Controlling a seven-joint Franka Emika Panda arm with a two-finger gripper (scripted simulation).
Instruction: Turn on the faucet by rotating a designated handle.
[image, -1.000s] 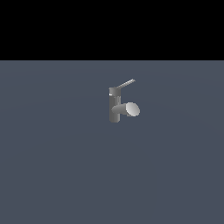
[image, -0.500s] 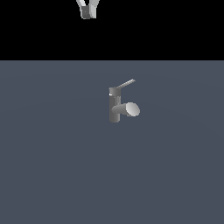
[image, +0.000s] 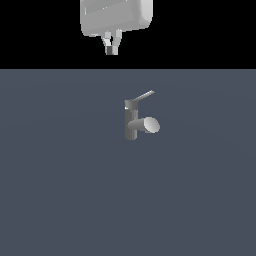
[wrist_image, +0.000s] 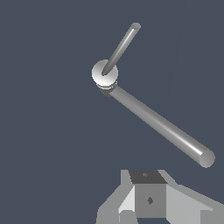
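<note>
The faucet (image: 131, 122) is a small grey tap standing upright on the dark floor, with a short thick spout (image: 149, 125) ending in a pale oval towards the exterior view's right. The handle (image: 145, 96) is a thin light-grey lever slanting up and to the right from the top cap. My gripper (image: 111, 48) hangs high above the faucet and to its left, well apart from it, with its fingers drawn together and empty. The wrist view looks down on the cap (wrist_image: 105, 72), the handle (wrist_image: 120, 47), the spout (wrist_image: 162, 127) and my gripper (wrist_image: 148, 199).
A flat dark grey-blue floor (image: 60, 190) spreads all around the faucet. Nothing else stands on it.
My gripper has come down into the exterior view from the top: absent a second ago, fingertips only half a second ago, now the whole hand shows. The faucet and handle have not moved.
</note>
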